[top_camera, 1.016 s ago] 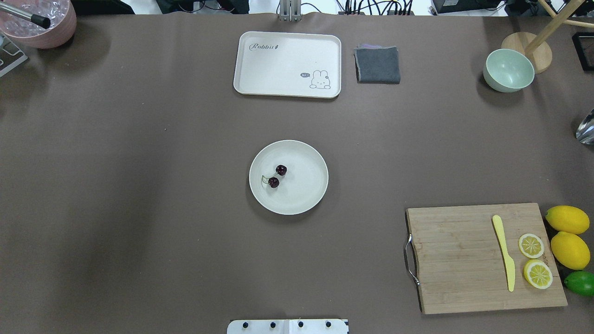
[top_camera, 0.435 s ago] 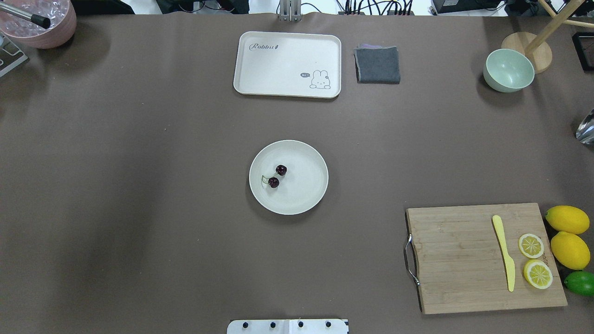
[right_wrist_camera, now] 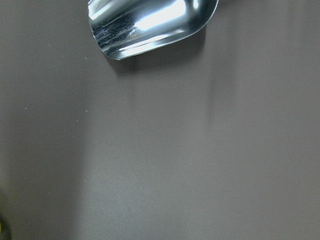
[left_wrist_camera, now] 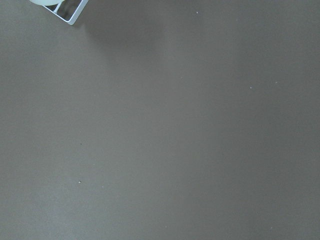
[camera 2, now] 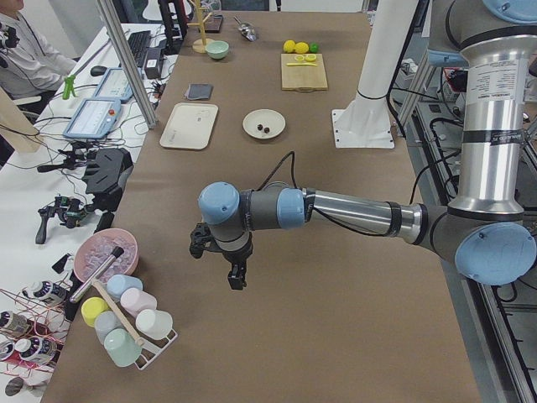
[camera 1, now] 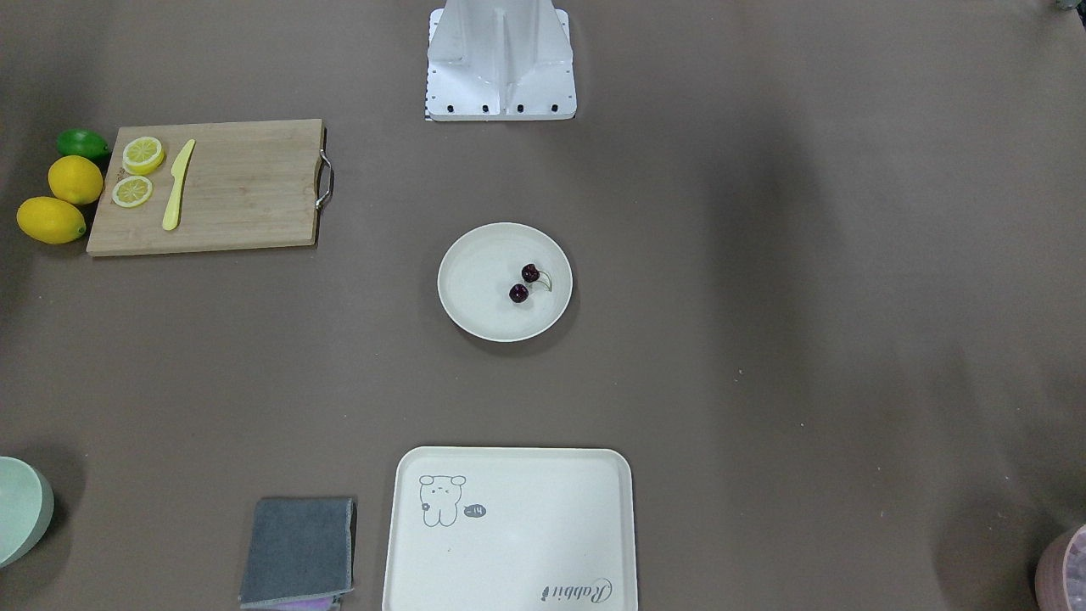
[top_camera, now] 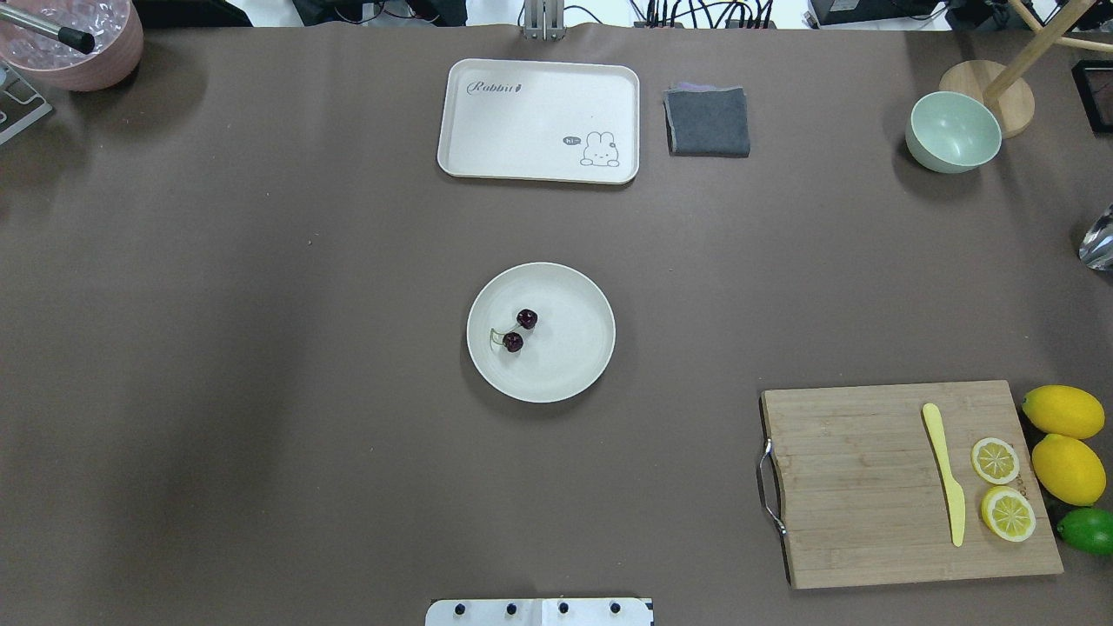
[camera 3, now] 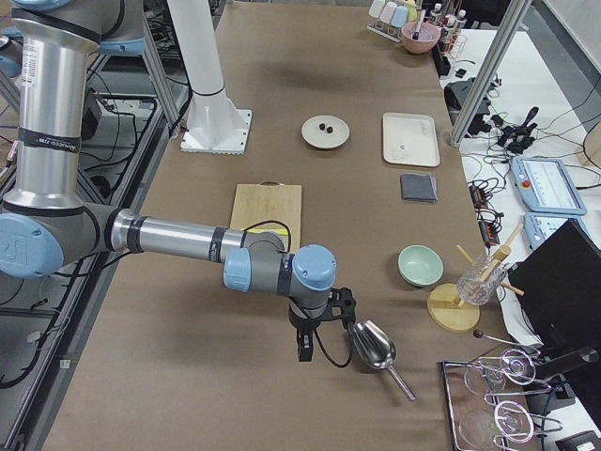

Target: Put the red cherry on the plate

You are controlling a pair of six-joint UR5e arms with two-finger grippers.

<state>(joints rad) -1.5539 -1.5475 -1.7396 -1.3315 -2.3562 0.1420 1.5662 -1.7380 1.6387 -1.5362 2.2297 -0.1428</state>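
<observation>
Sheeting, matte and brown, covers the table (top_camera: 261, 348) from end to end. At my far left, one round pink bowl (top_camera: 113, 65) sits in the far corner, filled with clear glassy chunks. My left claw (camera 2: 237, 277) hangs over bare sheeting at that end, pointing down. I cannot tell whether it is released or clenched, and its wrist camera gives me only brown surface.

Moving right, one rectangular cream tray (top_camera: 522, 122) with rounded corners lies at the far edge. Nearer, in the middle, is one round, shallow cream plate (top_camera: 574, 356) with a raised rim. The red cherry (top_camera: 519, 330) rests on it, left of centre: two glossy dark fruits joined by thin green stems. Right of the tray lies one folded grey cloth (top_camera: 707, 121).

On the near right, one wooden cutting board (top_camera: 852, 487) with a metal handle carries one pale yellow knife (top_camera: 943, 474) and two lemon slices (top_camera: 996, 460). Two whole lemons (top_camera: 1063, 411) and one lime (top_camera: 1087, 530) lie just beside its right edge. Far right stands one smooth mint bowl (top_camera: 953, 131). My right claw (camera 3: 305, 346) hangs just beside one shiny steel scoop (camera 3: 374, 346); its state I cannot tell either.
</observation>
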